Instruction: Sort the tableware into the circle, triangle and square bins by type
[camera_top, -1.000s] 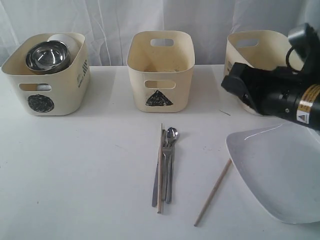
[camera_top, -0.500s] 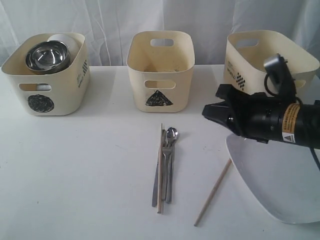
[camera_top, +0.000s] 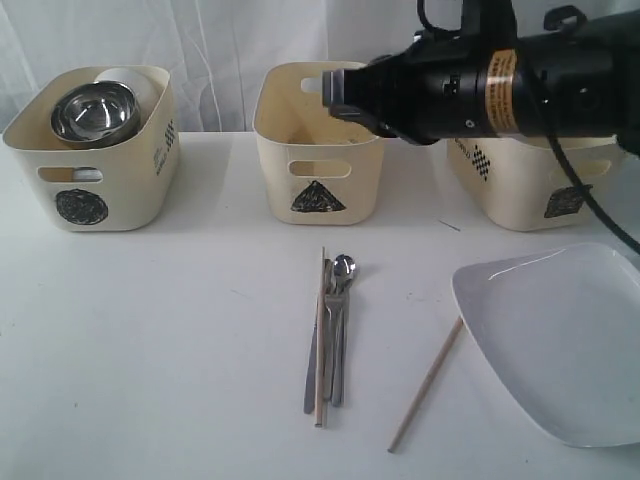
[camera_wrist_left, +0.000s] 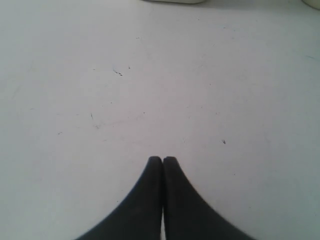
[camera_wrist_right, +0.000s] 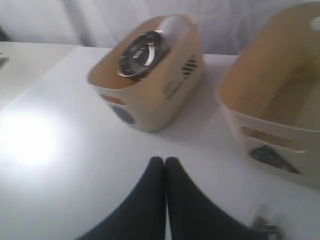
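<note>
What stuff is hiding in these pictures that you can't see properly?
Square bin, exterior view: the right arm covers its top, so its inside is hidden.
Circle bin, exterior view: the steel bowl and the walls hide whatever lies beneath.
White plate, exterior view: cut off by the picture's right edge.
Cutlery pile, exterior view: pieces overlap, too small to tell the fork.

the right arm (camera_top: 500, 85) covers the top of the square bin (camera_top: 510, 190).
</note>
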